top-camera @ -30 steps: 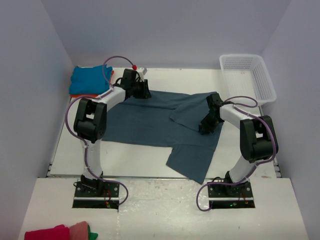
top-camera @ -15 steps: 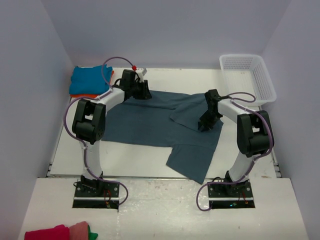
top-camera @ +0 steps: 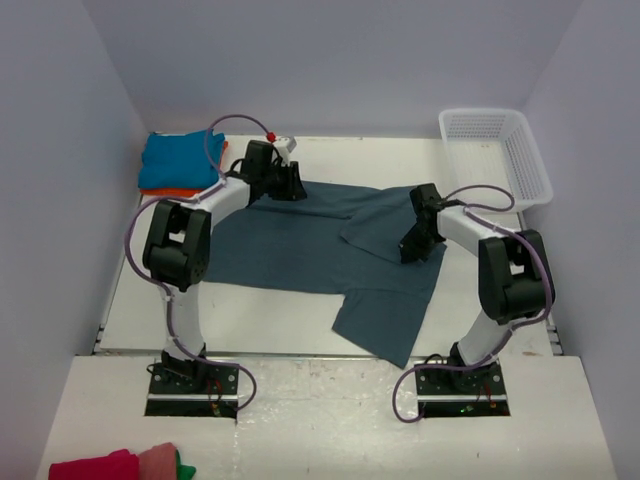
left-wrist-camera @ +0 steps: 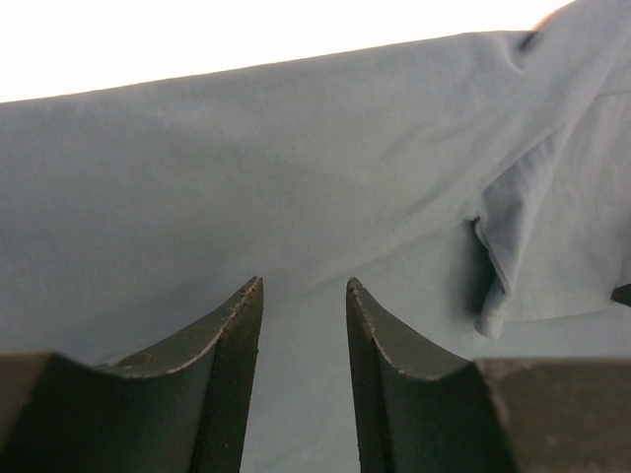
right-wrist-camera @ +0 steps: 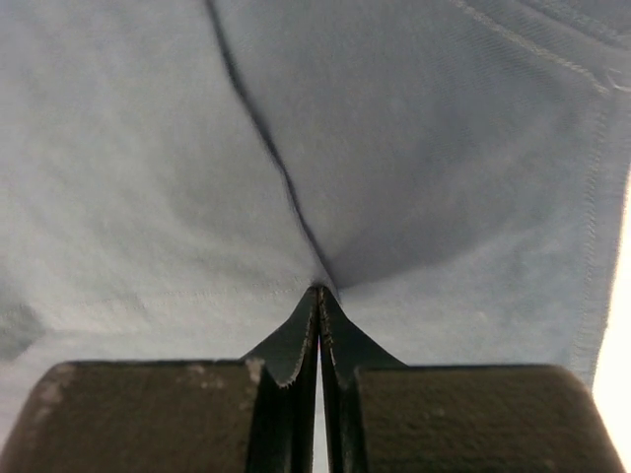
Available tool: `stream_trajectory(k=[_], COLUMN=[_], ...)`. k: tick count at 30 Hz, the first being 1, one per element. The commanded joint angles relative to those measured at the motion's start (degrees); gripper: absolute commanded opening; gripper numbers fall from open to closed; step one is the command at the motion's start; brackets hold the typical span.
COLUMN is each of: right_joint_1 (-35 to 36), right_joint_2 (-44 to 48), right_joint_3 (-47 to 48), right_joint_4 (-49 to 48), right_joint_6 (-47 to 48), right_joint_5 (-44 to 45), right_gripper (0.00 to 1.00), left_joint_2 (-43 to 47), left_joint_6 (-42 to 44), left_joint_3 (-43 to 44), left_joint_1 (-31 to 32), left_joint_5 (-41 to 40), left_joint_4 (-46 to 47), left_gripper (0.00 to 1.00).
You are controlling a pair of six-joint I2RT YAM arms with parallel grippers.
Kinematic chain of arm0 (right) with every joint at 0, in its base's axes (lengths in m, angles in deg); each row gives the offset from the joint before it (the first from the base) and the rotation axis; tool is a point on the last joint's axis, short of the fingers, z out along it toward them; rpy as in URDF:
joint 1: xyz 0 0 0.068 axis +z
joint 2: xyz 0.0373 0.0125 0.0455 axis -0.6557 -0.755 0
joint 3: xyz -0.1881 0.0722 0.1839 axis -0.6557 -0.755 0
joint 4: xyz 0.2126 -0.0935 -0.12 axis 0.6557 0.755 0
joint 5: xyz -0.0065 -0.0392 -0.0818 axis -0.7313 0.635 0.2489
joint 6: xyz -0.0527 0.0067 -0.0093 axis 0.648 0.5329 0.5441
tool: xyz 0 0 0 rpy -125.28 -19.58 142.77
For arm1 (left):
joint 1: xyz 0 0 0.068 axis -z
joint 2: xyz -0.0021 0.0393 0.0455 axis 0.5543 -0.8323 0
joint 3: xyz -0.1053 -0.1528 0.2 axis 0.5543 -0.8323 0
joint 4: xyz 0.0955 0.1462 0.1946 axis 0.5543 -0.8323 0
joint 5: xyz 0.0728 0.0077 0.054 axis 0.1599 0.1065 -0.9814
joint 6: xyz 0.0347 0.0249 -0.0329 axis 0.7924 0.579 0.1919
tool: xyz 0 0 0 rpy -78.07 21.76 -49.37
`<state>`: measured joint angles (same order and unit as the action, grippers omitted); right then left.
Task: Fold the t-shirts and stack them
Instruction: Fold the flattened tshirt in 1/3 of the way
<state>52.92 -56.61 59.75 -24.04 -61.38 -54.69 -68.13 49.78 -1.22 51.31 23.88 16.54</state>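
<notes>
A large slate-blue t-shirt (top-camera: 300, 245) lies spread over the middle of the table, its right part folded over itself. My left gripper (top-camera: 289, 186) (left-wrist-camera: 305, 286) stands open at the shirt's far edge, fingers just above the cloth (left-wrist-camera: 296, 148). On the shirt's right side my right gripper (top-camera: 411, 251) (right-wrist-camera: 318, 289) is shut, with a pucker of the slate-blue cloth (right-wrist-camera: 394, 148) pinched at its tips. A folded turquoise t-shirt (top-camera: 180, 160) rests on an orange t-shirt (top-camera: 153, 190) at the far left corner.
A white mesh basket (top-camera: 525, 160) stands at the far right corner. Red and pink cloth (top-camera: 110, 466) lies on the ledge at the bottom left, in front of the arm bases. Walls close the table on three sides.
My right gripper has shut on the slate-blue cloth and its arm has shifted slightly. The left gripper has edged a little to the right along the shirt's far edge.
</notes>
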Motion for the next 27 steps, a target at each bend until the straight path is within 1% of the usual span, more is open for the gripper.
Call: stream_trajectory(k=[1, 3, 4, 6, 7, 8, 9, 10, 11, 12, 13, 14, 16, 17, 18, 19, 20, 21, 22, 23, 24, 25, 27], right_joint_1=[3.2, 4.7, 4.8, 4.9, 4.8, 4.8, 4.9, 4.8, 4.7, 4.4, 3.4, 2.7, 0.3, -2.9, -4.4, -5.4, -6.5, -6.8, -8.2, -9.3, -10.6, -13.7, -15.2], right_joint_2=[10.0, 16.1, 20.9, 24.1, 25.8, 26.5, 27.2, 29.1, 30.2, 31.7, 33.3, 36.8, 40.2, 42.7, 43.7, 44.7, 45.3, 45.7, 45.5, 45.1, 44.6, 44.4, 44.4], right_joint_3=[-2.7, -4.4, -4.4, -1.3, 0.3, 2.1, 4.8, 5.5, 6.1, 6.7, 6.7, 6.6, 6.8, 7.1, 7.9, 8.1, 8.6, 10.0, 10.7, 11.6, 12.5, 12.5, 12.3], right_joint_4=[-8.2, -11.1, -12.1, -10.8, -9.4, -5.7, -3.9, -2.5, -1.5, -0.8, -0.9, -0.7, -0.1, 0.6, 1.4, 1.9, 2.8, 4.0, 6.2, 7.4, 8.1, 8.6, 8.6], right_joint_6=[3.8, 7.9, 9.2, 11.9, 13.1, 14.6, 15.3, 16.3, 17.5, 17.8, 18.4, 18.7, 18.5, 18.6, 18.6, 19.1, 20.7, 21.1, 21.8, 21.9, 21.9, 22.0, 21.3], right_joint_5=[5.8, 8.5, 9.0, 9.7, 11.4, 12.9, 14.3, 15.6, 17.4, 18.6, 18.9, 18.8, 16.9, 14.3, 14.2, 14.3, 15.0, 18.0, 18.8, 19.3, 19.4, 17.5, 15.2], right_gripper=[0.01, 0.11, 0.21, 0.29, 0.35, 0.47, 0.54, 0.66, 0.79, 0.81, 0.82, 0.82, 0.81, 0.8, 0.79, 0.78, 0.78, 0.78, 0.78, 0.78, 0.77, 0.75, 0.74], left_joint_2=[7.0, 9.4, 10.1, 11.7, 12.2, 12.8, 12.9, 12.9, 12.7, 12.4, 12.1, 11.3, 10.3, 9.0, 8.4, 7.6, 6.1, 5.5, 4.9, 3.4, 2.7, 1.8, -1.1], left_joint_6=[0.7, 2.2, 2.4, 2.8, 2.7, 2.7, 2.7, 2.8, 2.9, 3.0, 3.0, 2.8, 2.3, 2.2, 2.2, 2.2, 2.2, 2.4, 2.4, 2.3, 2.2, 2.2, 2.2], left_joint_3=[-1.3, -2.0, -2.1, -2.0, -2.0, -1.8, -1.5, -1.3, -0.8, -0.6, -0.5, -0.6, -0.8, -0.8, -0.7, -0.5, 0.6, 1.1, 2.2, 2.8, 3.5, 5.1, 7.2], left_joint_1=[3.6, 5.7, 8.1, 10.6, 13.1, 14.3, 15.7, 18.8, 20.2, 21.8, 24.7, 26.1, 29.9, 31.1, 32.3, 34.6, 35.7, 36.9, 38.8, 39.5, 40.2, 40.9, 41.5], left_joint_5=[-1.8, -2.4, -3.5, -4.6, -5.5, -6.0, -6.6, -8.2, -9.4, -10.4, -12.3, -13.3, -16.1, -16.9, -17.8, -20.5, -21.2, -23.6, -27.1, -28.3, -28.8, -29.7, -30.2], left_joint_4=[2.8, 2.8, 2.8, 2.3, 1.7, 1.4, 0.8, -0.6, -1.1, -1.7, -2.4, -2.6, -2.9, -3.0, -3.0, -3.8, -4.2, -4.6, -5.1, -5.3, -5.5, -5.9, -6.6], left_gripper=[0.42, 0.44, 0.45, 0.46, 0.46, 0.46, 0.46, 0.46, 0.46, 0.46, 0.45, 0.45, 0.44, 0.43, 0.43, 0.42, 0.41, 0.41, 0.41, 0.4, 0.4, 0.39, 0.39])
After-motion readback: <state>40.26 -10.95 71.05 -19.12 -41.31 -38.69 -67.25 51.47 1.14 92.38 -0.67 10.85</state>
